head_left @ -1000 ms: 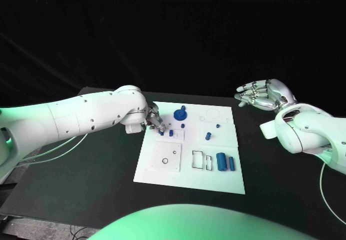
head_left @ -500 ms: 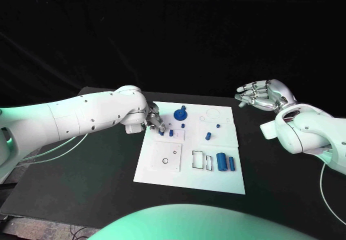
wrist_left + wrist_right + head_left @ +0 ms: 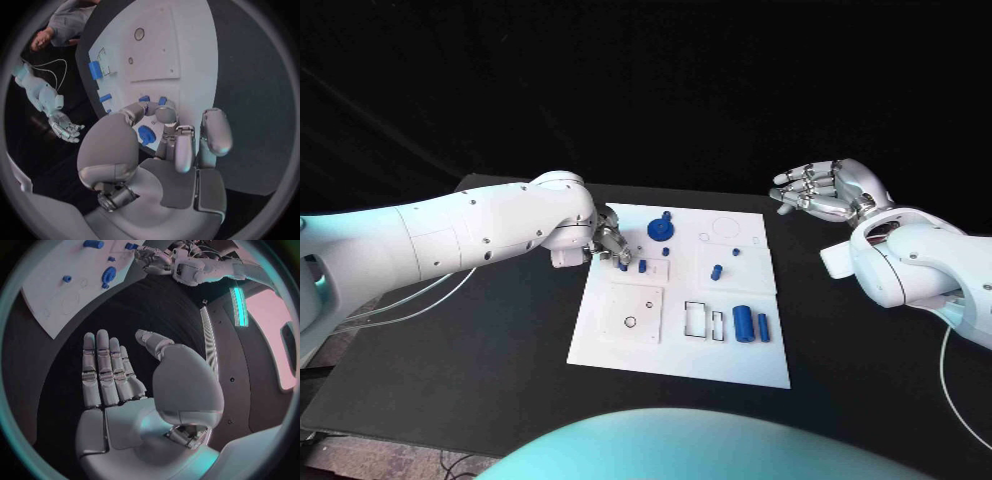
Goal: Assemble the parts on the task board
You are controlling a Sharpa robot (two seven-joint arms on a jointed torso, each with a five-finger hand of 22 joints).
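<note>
White task board (image 3: 678, 345) carries small blue parts (image 3: 743, 323)

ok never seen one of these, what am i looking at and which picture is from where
It is a two-armed robot at a black table. The big picture looks down from its head; the two round ones come from cameras at each wrist, behind that arm's own hand. On the table lies a white task board carrying small blue parts. The left hand is down at the board's edge, fingertips among some blue parts; whether it grips one is unclear. The right hand is raised off to the side, fingers apart, holding nothing.
</note>
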